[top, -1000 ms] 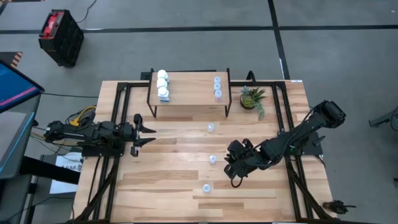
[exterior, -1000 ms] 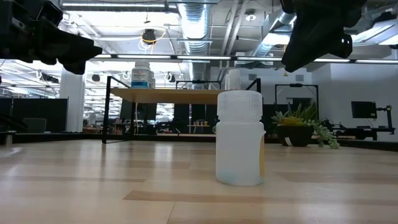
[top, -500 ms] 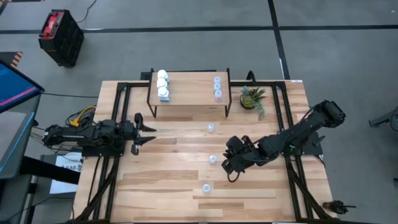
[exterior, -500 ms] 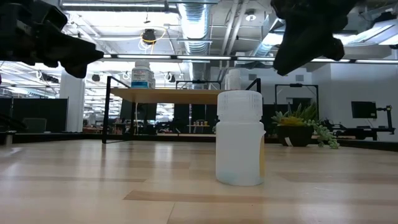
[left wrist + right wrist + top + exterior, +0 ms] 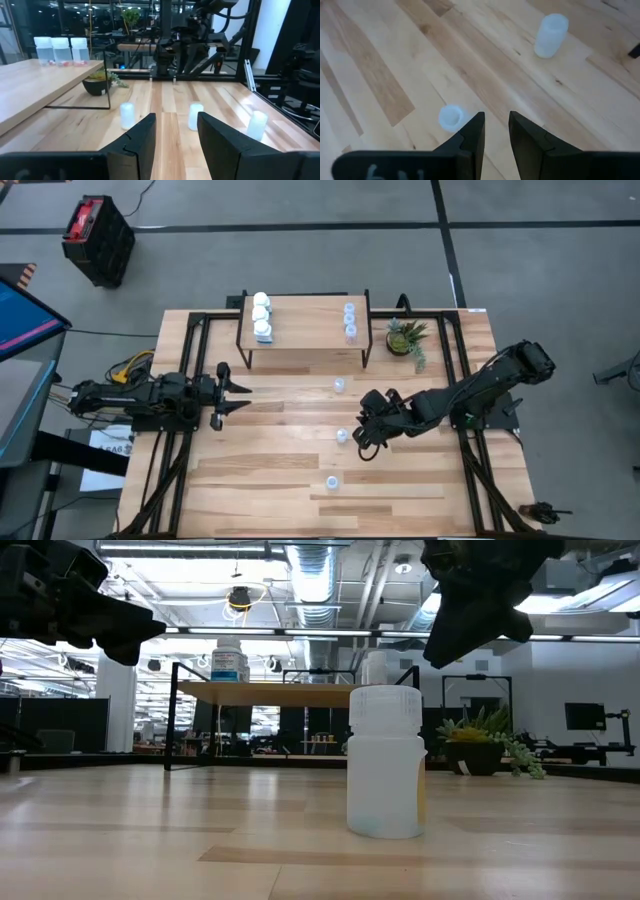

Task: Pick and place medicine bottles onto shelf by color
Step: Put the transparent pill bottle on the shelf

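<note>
On the table's left side we see the left gripper (image 5: 243, 396) parked, fingers drawn in and carrying nothing, well apart from any loose bottle. Moving right, the shelf (image 5: 303, 333) sits at the far edge: three white bottles (image 5: 261, 316) in a row on its left end, three translucent bottles (image 5: 349, 321) on its right end. Three more translucent bottles stand loose on the tabletop in a rough line running from the shelf toward the near edge: the far loose bottle (image 5: 339, 385), the middle loose bottle (image 5: 342, 436), the near loose bottle (image 5: 331, 482). All upright, long axis vertical. Further right, the right gripper (image 5: 362, 442) hovers just beside the middle loose bottle, which lies to its left; fingers nearly together, empty. The right arm is clearly the nearer one. In its wrist view a cap (image 5: 450, 116) shows just beside the fingertips, probably that same bottle seen from above, though we can't be sure. A potted plant (image 5: 407, 338) stands right of the shelf.
</note>
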